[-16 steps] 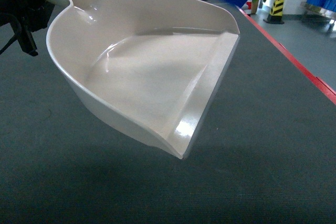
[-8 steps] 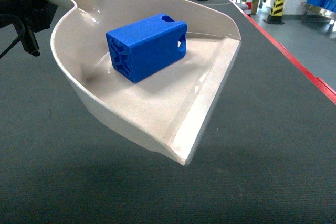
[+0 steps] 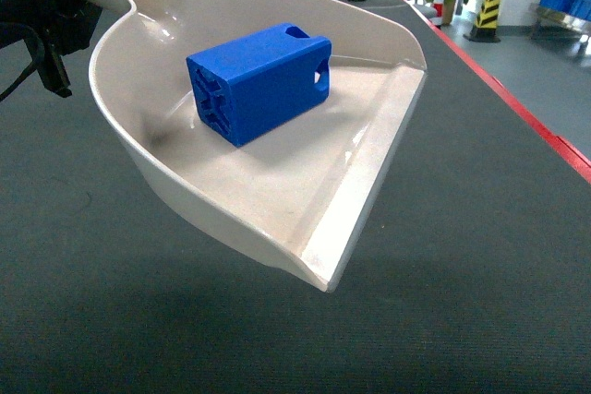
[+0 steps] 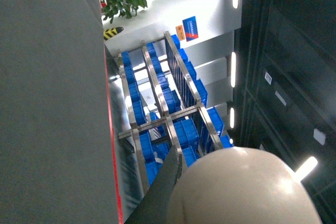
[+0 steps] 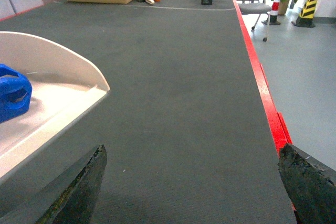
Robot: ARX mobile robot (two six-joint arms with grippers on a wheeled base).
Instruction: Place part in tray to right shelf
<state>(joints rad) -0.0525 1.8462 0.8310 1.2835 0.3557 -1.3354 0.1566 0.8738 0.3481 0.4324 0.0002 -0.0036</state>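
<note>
Part (image 3: 259, 83) lies inside the tray (image 3: 351, 214), on the floor of the scoop toward the back wall, about 10 o'clock from the open lip in the head view. Ribbed end faces 7 o'clock, the holed end 2 o'clock; long axis runs roughly 7-to-1, slantwise to the lip. It rests on one flat side, clear of the lip.

Tray is held aloft above the grey carpeted worktable (image 3: 480, 256), handle leaving the frame at 10 o'clock into the left gripper (image 3: 46, 6). Only dark hardware shows around the handle there, so I cannot tell how the jaws stand, though the tray hanging in the air suggests a clamp on the handle.

Right gripper (image 5: 194, 187): fingers (image 5: 73, 190) spread wide apart, nothing between them; the tray's lip corner sits at its 10 o'clock, near but not touching.

Right shelf (image 4: 157, 124) appears in the left wrist view and at the top right of the head view, steel rails and blue crates (image 4: 178, 103), beyond a red table edge (image 4: 113, 150).

Judgement: loading looks finished. The carry turns on keeping the lip level or raised, since the part can slide out toward 5 o'clock.
</note>
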